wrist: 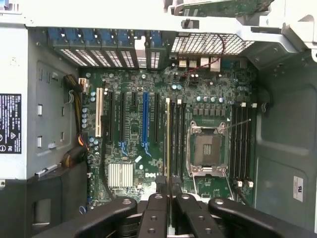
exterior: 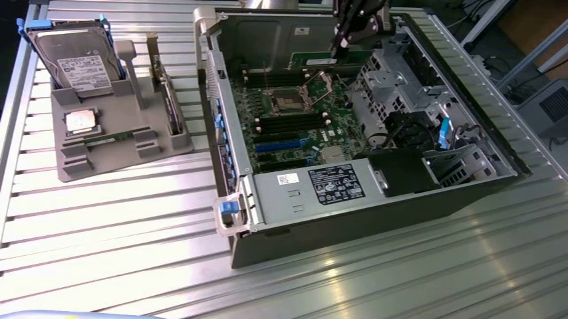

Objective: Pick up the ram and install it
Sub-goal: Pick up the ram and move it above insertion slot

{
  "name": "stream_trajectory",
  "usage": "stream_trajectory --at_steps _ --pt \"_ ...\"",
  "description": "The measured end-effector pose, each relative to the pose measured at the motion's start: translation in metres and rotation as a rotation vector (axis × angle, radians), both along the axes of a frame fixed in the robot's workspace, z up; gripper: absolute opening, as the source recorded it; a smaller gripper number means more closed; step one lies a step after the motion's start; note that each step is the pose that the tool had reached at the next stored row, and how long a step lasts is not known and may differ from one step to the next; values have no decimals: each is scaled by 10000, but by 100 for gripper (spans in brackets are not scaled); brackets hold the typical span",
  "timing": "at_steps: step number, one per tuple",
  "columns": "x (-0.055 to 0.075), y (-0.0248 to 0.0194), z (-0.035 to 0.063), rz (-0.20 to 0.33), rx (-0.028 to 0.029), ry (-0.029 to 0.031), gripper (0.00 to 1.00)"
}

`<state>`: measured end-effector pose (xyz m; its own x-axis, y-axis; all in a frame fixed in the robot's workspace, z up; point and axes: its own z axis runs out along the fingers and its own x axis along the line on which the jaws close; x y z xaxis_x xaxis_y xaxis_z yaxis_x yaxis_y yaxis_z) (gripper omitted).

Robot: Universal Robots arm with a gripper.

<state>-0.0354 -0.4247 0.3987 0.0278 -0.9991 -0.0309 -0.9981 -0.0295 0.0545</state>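
My gripper (exterior: 342, 38) hangs over the far end of the open computer case (exterior: 233, 199), above the motherboard (exterior: 293, 113). In the wrist view its two black fingers (wrist: 161, 187) are shut on a thin green ram stick (wrist: 167, 139), seen edge-on. The stick runs alongside the black memory slots (wrist: 179, 139) beside the empty processor socket (wrist: 207, 148). More black slots (wrist: 242, 141) lie on the socket's other side. A second green ram stick (exterior: 111, 138) lies in the grey holder (exterior: 80, 163) on the exterior view's left.
The grey holder also carries a silver hard drive (exterior: 76, 63) and a square silver processor (exterior: 80, 121). Inside the case are a power supply (exterior: 324, 186), a drive cage (exterior: 390, 76) and loose cables (exterior: 400, 129). The case stands on a ribbed metal table (exterior: 133, 252).
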Motion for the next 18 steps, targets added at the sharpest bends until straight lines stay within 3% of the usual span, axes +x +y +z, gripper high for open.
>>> stream_trajectory --at_steps 18 --pt "312 0 0 -1 0 0 13"
